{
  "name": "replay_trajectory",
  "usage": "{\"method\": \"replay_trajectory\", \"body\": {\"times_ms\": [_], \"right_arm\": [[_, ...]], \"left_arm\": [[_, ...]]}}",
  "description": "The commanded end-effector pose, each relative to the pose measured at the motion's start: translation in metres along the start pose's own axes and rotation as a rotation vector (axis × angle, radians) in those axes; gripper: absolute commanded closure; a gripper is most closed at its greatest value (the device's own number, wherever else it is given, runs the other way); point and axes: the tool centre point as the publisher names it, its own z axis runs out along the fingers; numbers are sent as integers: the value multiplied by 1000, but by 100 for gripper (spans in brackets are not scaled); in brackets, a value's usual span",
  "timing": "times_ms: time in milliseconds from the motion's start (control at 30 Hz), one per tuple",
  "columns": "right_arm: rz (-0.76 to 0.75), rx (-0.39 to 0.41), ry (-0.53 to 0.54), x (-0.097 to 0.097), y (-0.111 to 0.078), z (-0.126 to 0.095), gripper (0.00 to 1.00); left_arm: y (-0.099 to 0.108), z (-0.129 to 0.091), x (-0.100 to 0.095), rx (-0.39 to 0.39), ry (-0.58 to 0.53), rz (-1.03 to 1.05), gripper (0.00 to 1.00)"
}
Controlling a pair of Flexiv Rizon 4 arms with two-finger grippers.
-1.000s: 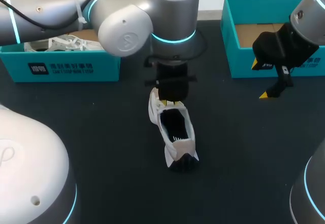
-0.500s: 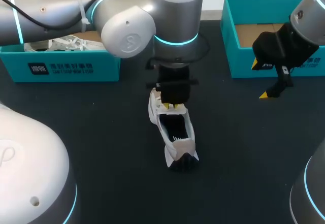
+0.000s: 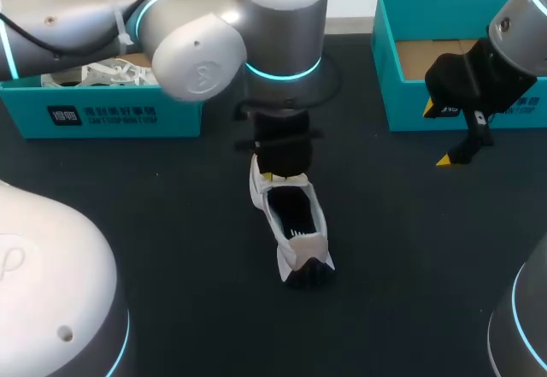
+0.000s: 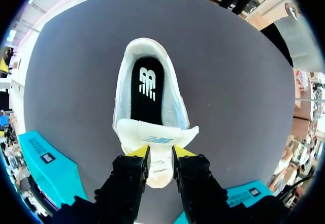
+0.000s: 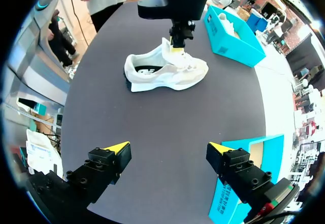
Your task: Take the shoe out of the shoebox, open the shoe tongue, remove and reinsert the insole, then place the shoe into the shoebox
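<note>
A white sneaker (image 3: pixel 297 223) stands upright on the dark table, heel toward me and toe pointing away. Its black insole (image 4: pixel 147 87) lies inside the open mouth. My left gripper (image 3: pixel 279 174) hangs straight down over the front of the shoe. Both yellow-tipped fingers press the white tongue (image 4: pixel 158 141), which is drawn back from the opening; the left gripper (image 4: pixel 160 158) is shut on it. The right wrist view shows the sneaker (image 5: pixel 167 74) side-on under that left gripper (image 5: pixel 177 43). My right gripper (image 5: pixel 169 147) stands open and empty, well to the shoe's right (image 3: pixel 453 156).
A teal shoebox (image 3: pixel 102 114) with white paper stuffing sits at the back left. A second teal shoebox (image 3: pixel 410 108), showing a bare cardboard bottom, sits at the back right beside my right gripper. Dark table surface (image 3: pixel 402 249) surrounds the shoe.
My left arm has shifted slightly left and toward me while keeping the tongue. The shoe and the right arm have stayed put.
</note>
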Motion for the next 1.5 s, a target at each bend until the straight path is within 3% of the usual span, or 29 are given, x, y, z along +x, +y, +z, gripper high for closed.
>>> {"method": "replay_trajectory", "body": {"times_ms": [33,267,900,1333,1500], "right_arm": [[0,2,-1,0,0,1,0],[0,2,-1,0,0,1,0],[0,2,-1,0,0,1,0],[0,2,-1,0,0,1,0],[0,2,-1,0,0,1,0]], "left_arm": [[2,-1,15,-9,-53,-28,72],[18,-8,21,-28,-92,-91,70],[11,15,9,-7,-163,-162,70],[11,9,-9,34,-198,-130,73],[27,-8,-11,63,-202,-112,73]]}}
